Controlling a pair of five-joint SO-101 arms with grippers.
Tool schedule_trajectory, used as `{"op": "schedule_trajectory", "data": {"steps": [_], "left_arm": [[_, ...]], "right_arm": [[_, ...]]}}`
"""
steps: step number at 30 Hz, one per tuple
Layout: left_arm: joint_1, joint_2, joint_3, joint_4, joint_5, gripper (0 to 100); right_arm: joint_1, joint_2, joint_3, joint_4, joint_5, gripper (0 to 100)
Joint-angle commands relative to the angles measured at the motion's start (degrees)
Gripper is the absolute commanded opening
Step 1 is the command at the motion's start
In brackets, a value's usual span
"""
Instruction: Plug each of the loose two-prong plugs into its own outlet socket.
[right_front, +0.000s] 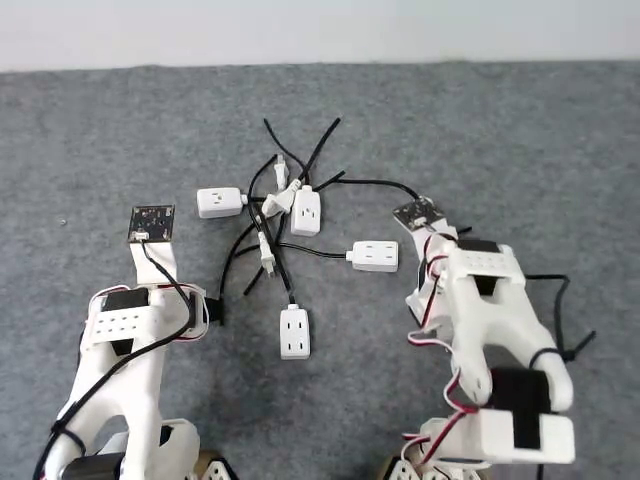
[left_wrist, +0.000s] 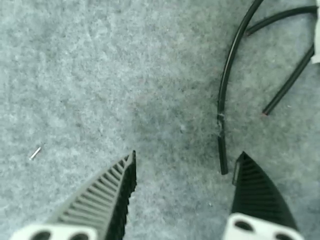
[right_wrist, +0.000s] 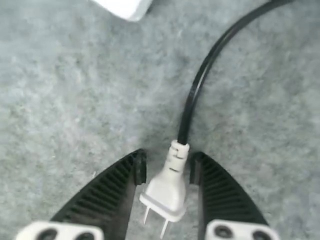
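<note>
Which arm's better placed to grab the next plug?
Right. The right gripper straddles a loose two-prong plug, jaws open either side of it. The left gripper hangs open over bare carpet, a black cable beside it, no plug between its jaws.

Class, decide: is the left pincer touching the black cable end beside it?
Apart. The left wrist view shows a strip of grey carpet between the black cable end and the nearer finger of the open left pincer.

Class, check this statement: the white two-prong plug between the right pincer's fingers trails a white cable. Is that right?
Not quite. The plug between the right pincer fingers is white and two-pronged, but its cable is black, not white. The right wrist view shows it.
</note>
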Motion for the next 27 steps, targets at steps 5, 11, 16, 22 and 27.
{"op": "schedule_trajectory", "data": {"steps": [5, 11, 16, 22, 27], "left_arm": [[-0.1, -0.4, -1.5, -1.4, -0.7, 30], [0.0, -0.4, -1.5, -1.4, -0.7, 30], [0.0, -0.4, -1.5, -1.3, -0.7, 30], [0.0, -0.4, -1.5, -1.3, -0.8, 30], [-0.1, -0.4, -1.5, -1.2, -0.8, 30]], "right_arm": [[0.3, 6.7, -9.6, 4.4, 0.9, 3.2], [0.4, 4.9, -9.8, 4.9, 0.7, 0.8], [-0.5, -3.2, -9.9, 9.3, 0.7, 1.2], [-0.7, -4.7, -9.4, 10.0, 3.2, 12.6], [-0.7, -4.7, -9.3, 9.5, 3.7, 12.9]]}}
